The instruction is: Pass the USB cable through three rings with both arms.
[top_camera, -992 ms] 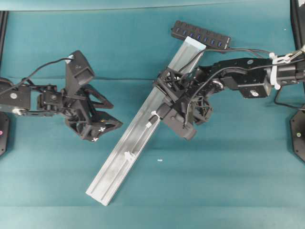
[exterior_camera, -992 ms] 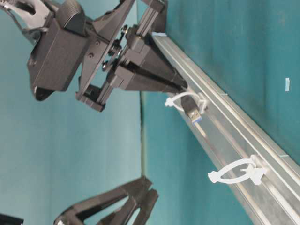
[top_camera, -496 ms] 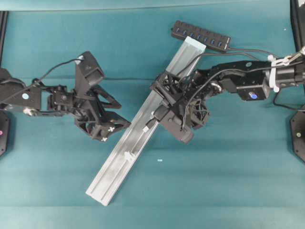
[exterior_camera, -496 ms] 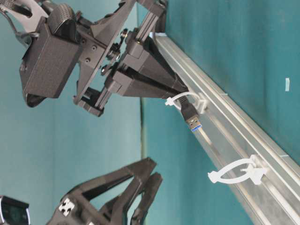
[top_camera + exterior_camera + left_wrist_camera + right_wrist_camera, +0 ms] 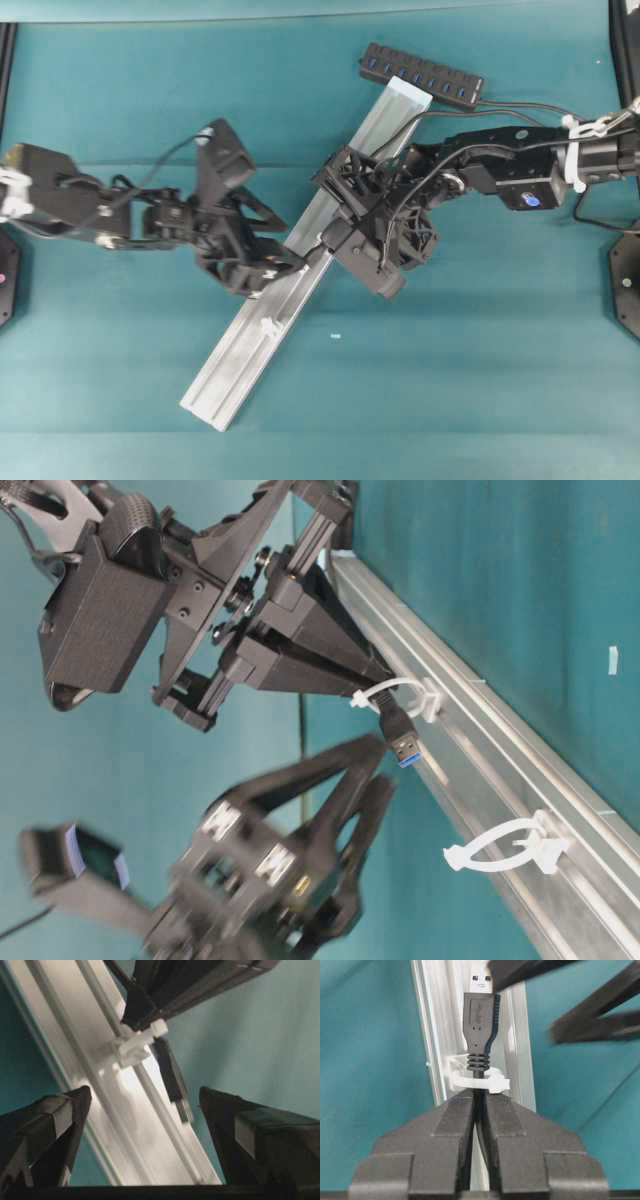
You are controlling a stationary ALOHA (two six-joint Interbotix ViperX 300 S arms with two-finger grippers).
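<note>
USB cable sticks through the middle ring on the silver rail, its plug pointing along the rail toward the next ring. Just behind that middle ring, the right gripper has its jaws pressed together on the thin cord, so the plug and its ribbed collar stand free past the fingertips.

From the left wrist camera, the plug hangs between the two widely spread fingers of the left gripper, nearer the right-hand finger, and touches neither. The table-level view shows the left gripper blurred, its tips close under the plug's metal end.

From overhead, the left gripper meets the rail's edge across from the right one, and a black hub lies at the rail's far end.
</note>
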